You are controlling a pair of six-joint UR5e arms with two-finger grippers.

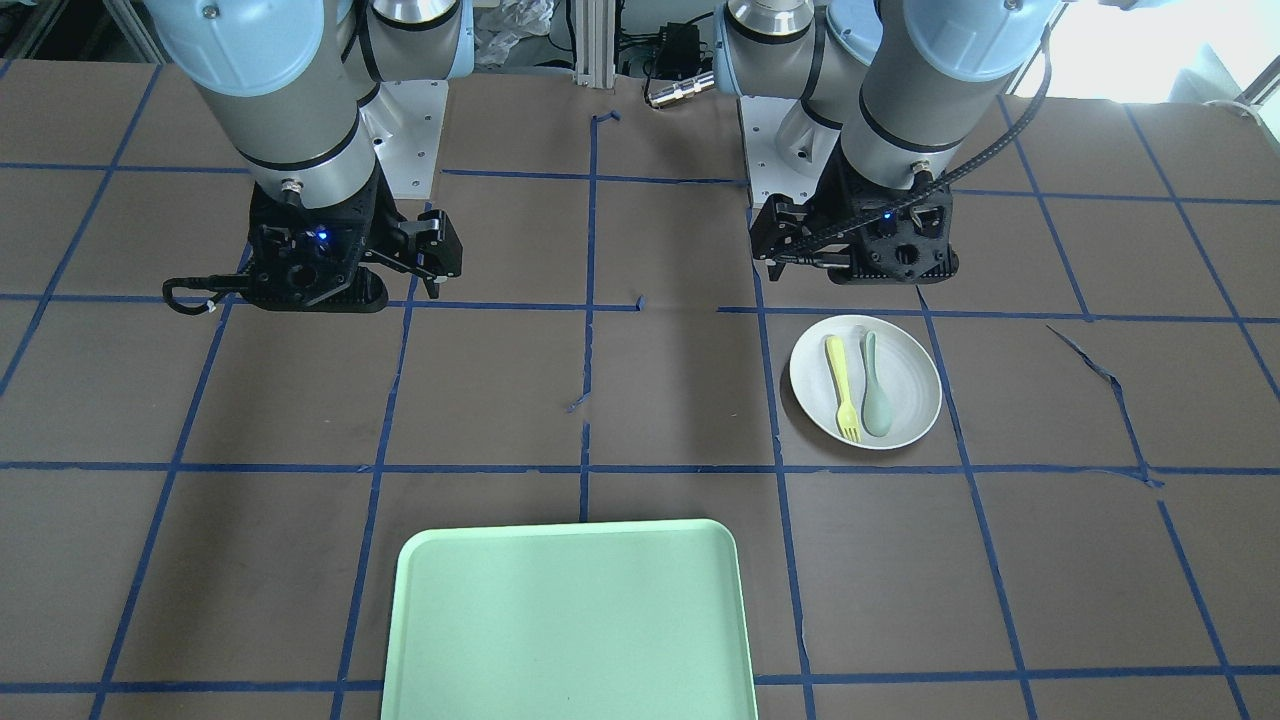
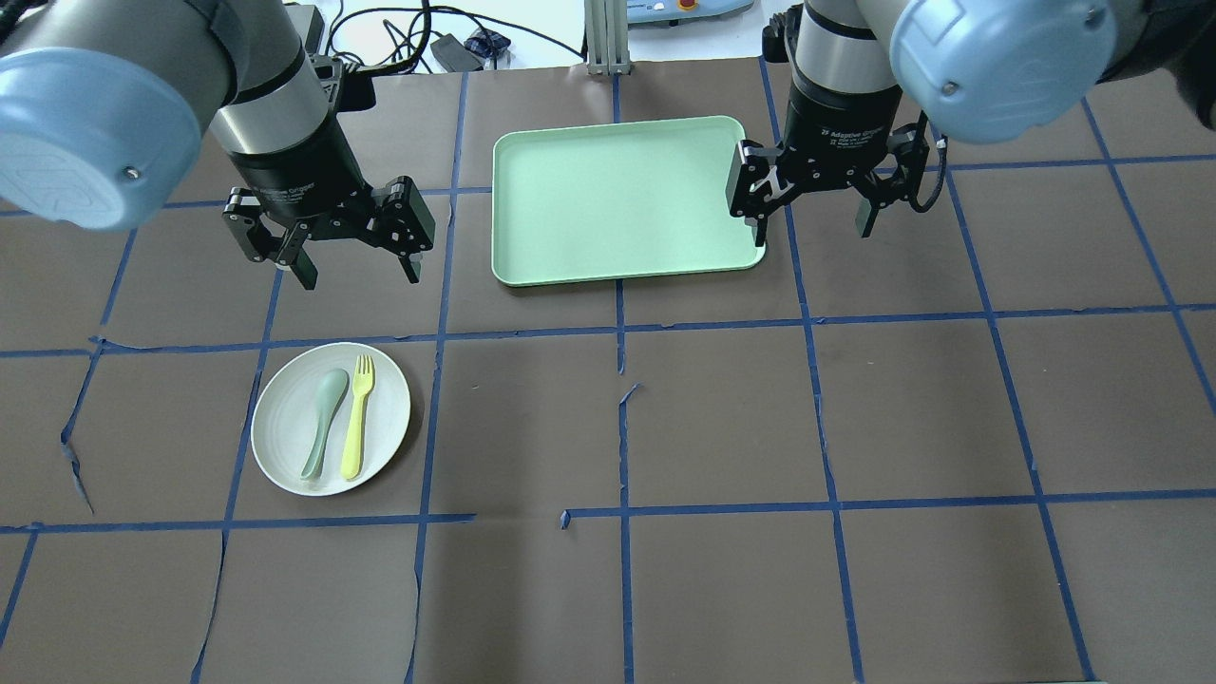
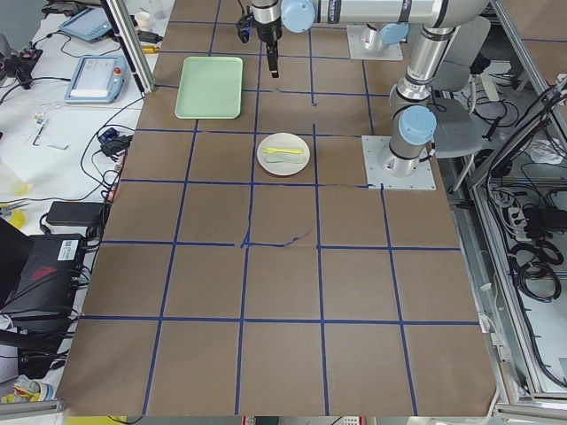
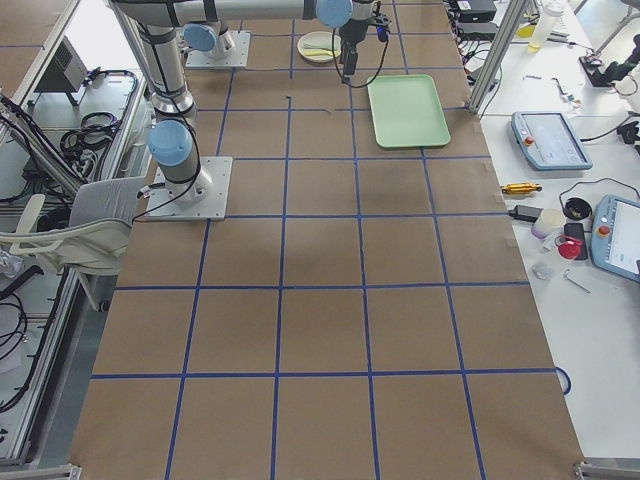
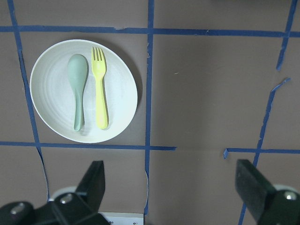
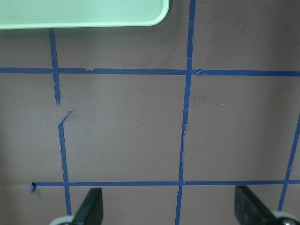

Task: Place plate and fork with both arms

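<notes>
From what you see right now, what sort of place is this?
Probably a robotics lab: a left arm and right arm bolted to a table gridded with blue tape, control tablets and cables on side benches.

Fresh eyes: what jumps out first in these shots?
The off-white plate on the robot's left side, carrying the yellow fork and a grey-green spoon side by side. A large light green tray sits mid-table, farther out. The left pincer and right pincer both hang open above the table, holding nothing.
</notes>
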